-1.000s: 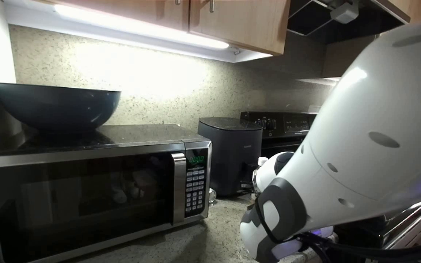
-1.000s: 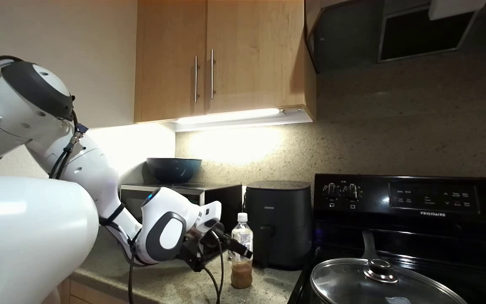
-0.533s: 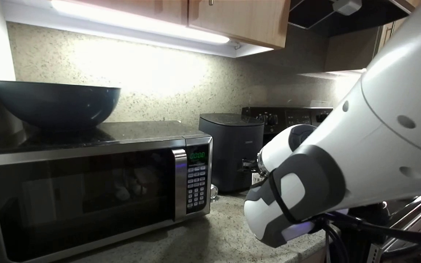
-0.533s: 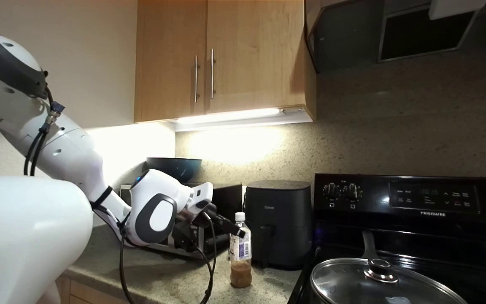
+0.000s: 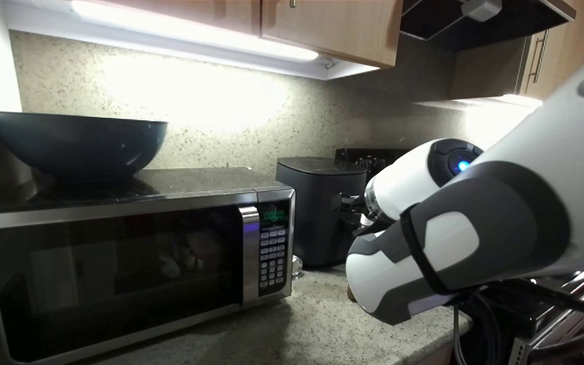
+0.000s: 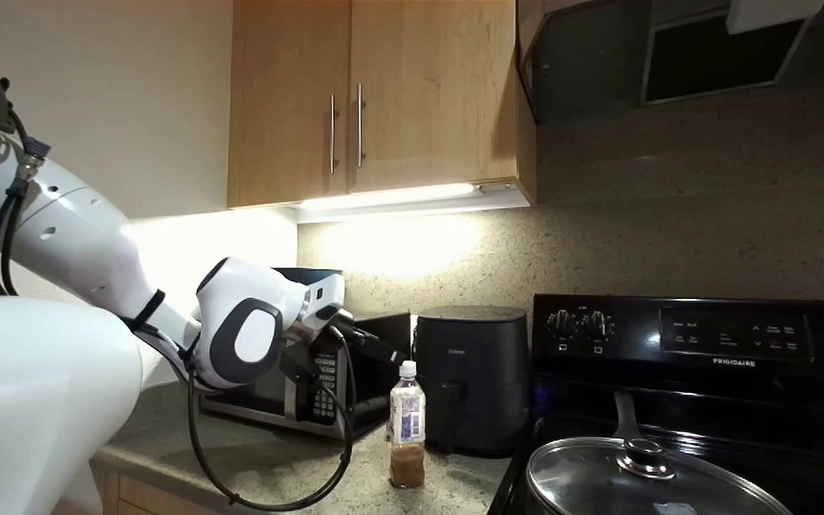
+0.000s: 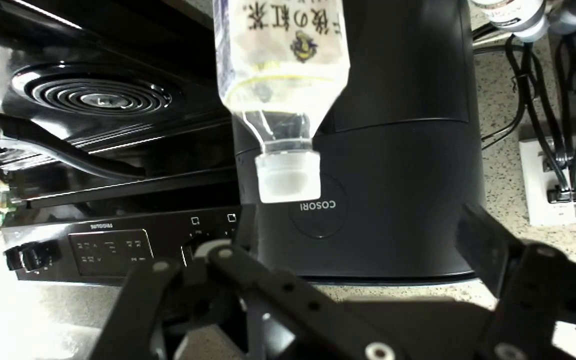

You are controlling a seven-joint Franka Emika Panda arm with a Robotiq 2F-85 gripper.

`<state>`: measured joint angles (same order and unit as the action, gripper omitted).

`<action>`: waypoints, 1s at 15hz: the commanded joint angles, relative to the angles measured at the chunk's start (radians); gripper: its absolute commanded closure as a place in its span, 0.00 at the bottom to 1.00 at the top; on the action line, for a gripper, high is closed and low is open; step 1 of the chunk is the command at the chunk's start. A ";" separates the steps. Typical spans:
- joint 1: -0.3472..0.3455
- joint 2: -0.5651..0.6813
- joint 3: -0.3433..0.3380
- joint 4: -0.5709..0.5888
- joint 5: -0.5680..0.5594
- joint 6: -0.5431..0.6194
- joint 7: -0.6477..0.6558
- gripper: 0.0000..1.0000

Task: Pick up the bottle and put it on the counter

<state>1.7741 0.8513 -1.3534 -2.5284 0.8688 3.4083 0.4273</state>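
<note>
Upright on the speckled counter (image 6: 290, 465) stands the bottle (image 6: 407, 422), clear with brown liquid at its base, a pale label and a white cap. My gripper (image 7: 360, 225) is open, its fingers wide apart with nothing between them. In an exterior view the black fingers (image 6: 376, 347) reach to about cap height, up and to the left of the bottle. The wrist view has the bottle (image 7: 283, 55) cap-down in the picture, ahead of the fingers and nearer the left one. Most of the bottle is hidden behind my wrist in an exterior view, where the counter (image 5: 317, 314) also shows.
Just behind the bottle is a black air fryer (image 6: 473, 386). The microwave (image 5: 119, 279) carries a dark blue bowl (image 5: 79, 147). To the bottle's right lies the black stove with a lidded pan (image 6: 641, 479). A cable (image 6: 297, 506) loops down from my wrist.
My arm has drawn back and risen. The gripper, which crossed in front of the bottle's label, is now up by its cap. The bottle stays almost where it was.
</note>
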 commanded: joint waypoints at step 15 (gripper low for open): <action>0.032 0.051 -0.242 -0.163 0.286 0.067 0.037 0.00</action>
<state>1.7835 0.8522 -1.5804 -2.6407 1.0951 3.4456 0.4319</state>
